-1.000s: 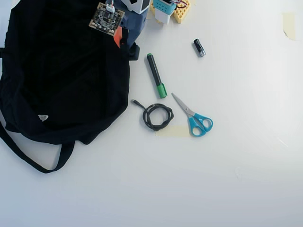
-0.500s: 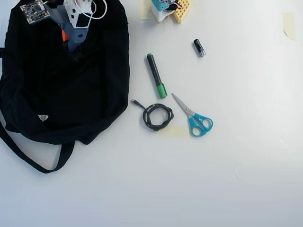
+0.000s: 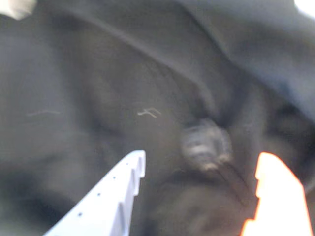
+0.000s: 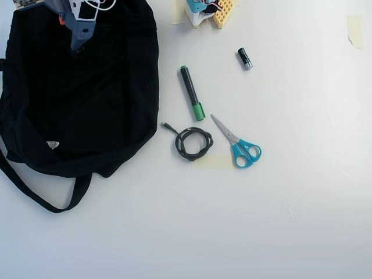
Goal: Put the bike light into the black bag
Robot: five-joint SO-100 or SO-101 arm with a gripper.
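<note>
Wrist view
Gripper (image 3: pixel 199 169): two fingers enter from the bottom edge, a pale blue-white one on the left and an orange one on the right; the jaws stand wide apart with nothing between them.
Bike light (image 3: pixel 205 144): a blurred dark block lying on the black fabric just beyond the fingertips, nearer the orange finger; touched by neither.
Black bag (image 3: pixel 88 98): folds of dark cloth fill nearly the whole picture; a small pale thread lies on it left of the light.
Surroundings: slivers of bright white show only at the top corners.

Overhead view
Surface: a white table (image 4: pixel 290 203), evenly lit, with bits of pale yellow tape stuck on it at the top right, near the scissors and at the top.
Black bag (image 4: pixel 87 93): spread over the left part, strap looping out at the lower left, small white label near its lower left side.
Gripper (image 4: pixel 75 42): over the bag's upper part at the top edge; jaw state cannot be told here.
Bike light: not visible here.
Green marker (image 4: pixel 191 92): right of the bag.
Coiled cable (image 4: pixel 192 143): below the marker.
Scissors (image 4: pixel 238 143): blue-handled, just right of the cable.
Small black cylinder (image 4: pixel 244 58): silver-tipped, upper right.
Arm base (image 4: pixel 206 10): teal and yellow, top edge.
</note>
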